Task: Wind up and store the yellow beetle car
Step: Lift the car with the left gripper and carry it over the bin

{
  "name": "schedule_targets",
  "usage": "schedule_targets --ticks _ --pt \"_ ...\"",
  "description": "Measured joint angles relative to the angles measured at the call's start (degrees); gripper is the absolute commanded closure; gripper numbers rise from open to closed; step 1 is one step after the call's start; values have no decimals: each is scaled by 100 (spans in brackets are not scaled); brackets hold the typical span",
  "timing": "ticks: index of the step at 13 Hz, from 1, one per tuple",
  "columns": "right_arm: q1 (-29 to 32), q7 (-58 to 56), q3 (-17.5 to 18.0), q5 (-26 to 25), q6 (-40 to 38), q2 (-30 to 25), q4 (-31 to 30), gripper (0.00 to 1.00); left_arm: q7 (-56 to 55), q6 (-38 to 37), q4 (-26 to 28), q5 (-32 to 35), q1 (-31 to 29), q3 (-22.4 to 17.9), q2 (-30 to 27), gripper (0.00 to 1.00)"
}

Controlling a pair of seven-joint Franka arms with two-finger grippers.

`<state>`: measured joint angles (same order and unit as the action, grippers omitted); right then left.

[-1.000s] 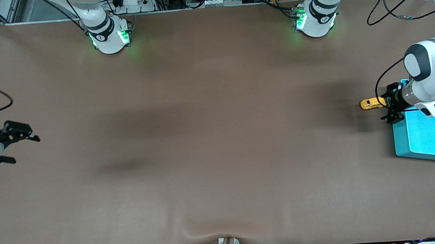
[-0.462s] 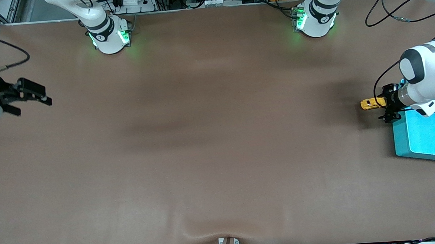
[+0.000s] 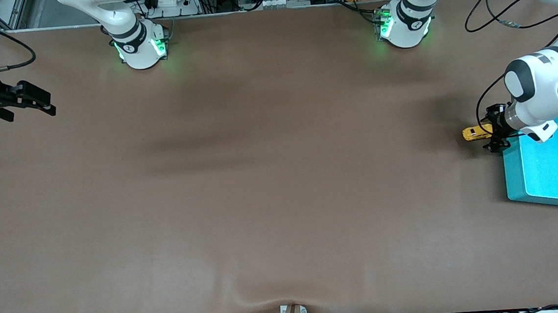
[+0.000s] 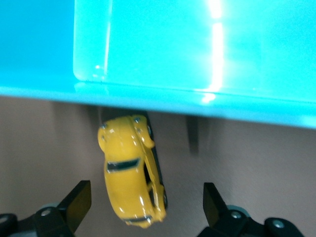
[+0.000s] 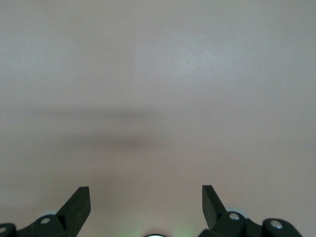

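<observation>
**A:** In the front view, where is your yellow beetle car (image 3: 474, 133)?

**B:** It sits on the brown table (image 3: 271, 186) toward the left arm's end, just beside the turquoise bin (image 3: 550, 167). Your left pincer (image 3: 493, 131) is over the car, at the bin's corner, its fingers spread apart with nothing gripped.

**A:** And the other arm?

**B:** Your right pincer (image 3: 29, 102) hangs over the right arm's end of the table, well apart from the car and the bin. Its fingers stand apart too, and that arm is moving.

**A:** What does the left wrist view give you?

**B:** The yellow beetle car (image 4: 132, 168) lies between the two dark fingertips (image 4: 79, 200) of the left pincer (image 4: 145, 200), closer to one of them and touching neither. It rests on its wheels on the table, one end just beside the turquoise bin (image 4: 197, 98), whose wall runs across the picture. Whether car and wall touch you cannot tell.

**A:** And the right wrist view?

**B:** Only bare brown table (image 5: 158, 89) under the right pincer (image 5: 146, 200), fingers wide apart and holding nothing.
</observation>
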<state>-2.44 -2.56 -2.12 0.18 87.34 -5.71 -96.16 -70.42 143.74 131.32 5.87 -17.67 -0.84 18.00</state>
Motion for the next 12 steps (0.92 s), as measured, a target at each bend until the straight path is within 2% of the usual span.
schedule_targets --ticks 3,6,7,10,12 --pt "-2 0 -11 -384 220 -133 -107 0 0 202 168 109 -98 0 0 0" --pt "-2 0 -72 -330 371 -198 -107 0 0 355 302 110 -99 9 0 0" --pt "-4 0 -72 -232 371 -205 -107 0 0 371 317 110 -99 9 0 5" --pt "-12 0 -76 -91 371 -206 -110 0 0 387 323 110 -100 9 0 50" --pt "-37 0 -89 -72 371 -206 -117 0 0 395 323 110 -100 9 0 66"
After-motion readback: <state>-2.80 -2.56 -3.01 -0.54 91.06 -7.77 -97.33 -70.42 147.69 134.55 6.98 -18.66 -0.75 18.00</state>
